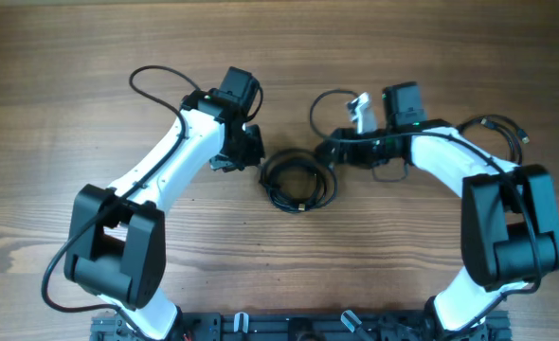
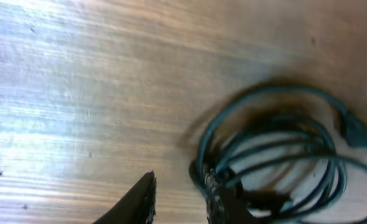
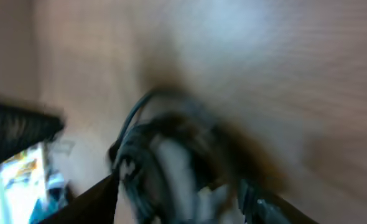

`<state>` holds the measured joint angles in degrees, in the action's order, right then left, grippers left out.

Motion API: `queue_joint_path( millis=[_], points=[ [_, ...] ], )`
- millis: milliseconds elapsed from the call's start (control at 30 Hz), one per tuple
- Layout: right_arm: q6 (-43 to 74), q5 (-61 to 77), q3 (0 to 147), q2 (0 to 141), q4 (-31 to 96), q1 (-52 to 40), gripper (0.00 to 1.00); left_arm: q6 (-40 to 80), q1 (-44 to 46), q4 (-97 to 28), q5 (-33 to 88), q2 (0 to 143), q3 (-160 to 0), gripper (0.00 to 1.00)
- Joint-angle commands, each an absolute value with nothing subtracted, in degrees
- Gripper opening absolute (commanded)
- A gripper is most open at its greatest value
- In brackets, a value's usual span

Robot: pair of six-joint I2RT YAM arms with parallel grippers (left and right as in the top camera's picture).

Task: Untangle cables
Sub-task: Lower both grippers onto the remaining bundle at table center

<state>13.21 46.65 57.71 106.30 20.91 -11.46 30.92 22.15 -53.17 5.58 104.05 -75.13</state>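
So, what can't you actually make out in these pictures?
- Right wrist view: blur smears the cable bundle, so whether the right jaws grip it is unclear.
- Left wrist view: the bottom edge cuts off the cable coil at its lower loops.
- Overhead: the left arm's wrist covers the left jaws, so their tips are hidden.

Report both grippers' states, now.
Left gripper: open, empty, beside the cable coil.
Right gripper: jaws straddle a blurred cable bundle; grip cannot be told.
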Motion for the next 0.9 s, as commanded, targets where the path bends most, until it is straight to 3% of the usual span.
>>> queue_joint_path(
  millis=[0, 100, 233, 367, 433, 567, 700, 867],
  points=[
    [8.71, 58.59, 57.76, 107.46, 21.45, -15.11, 0.53, 33.95, 20.29, -50.96, 4.86, 104.81, -73.38, 0.23],
    [11.97, 71.11, 57.95, 106.52, 15.00, -15.05, 0.43, 33.93, 18.11, -50.96, 5.56, 104.79, -73.34, 0.22],
    [18.76, 72.14, 57.95, 104.88, 10.24, -16.01, 0.41, 33.50, 14.22, -50.94, 12.60, 104.79, -73.14, 0.25],
    [18.00, 60.42, 57.74, 104.84, 14.85, -19.14, 0.49, 31.90, 12.73, -50.89, 15.03, 104.81, -73.06, 0.30],
    [18.35, 50.30, 57.74, 104.84, 17.39, -21.28, 0.60, 31.77, 12.73, -51.90, 14.76, 104.81, -73.06, 0.30],
    [21.85, 34.35, 58.17, 104.55, 18.59, -23.57, 0.61, 31.77, 12.73, -53.84, 14.76, 104.81, -73.06, 0.29],
    [20.88, 30.35, 62.94, 99.68, 22.90, -22.74, 0.63, 31.81, 12.73, -54.98, 14.79, 104.79, -72.79, 0.25],
    [19.44, 20.60, 65.63, 92.75, 28.91, -24.01, 0.70, 33.76, 12.86, -52.23, 14.79, 104.81, -71.05, 0.29]
  ],
)
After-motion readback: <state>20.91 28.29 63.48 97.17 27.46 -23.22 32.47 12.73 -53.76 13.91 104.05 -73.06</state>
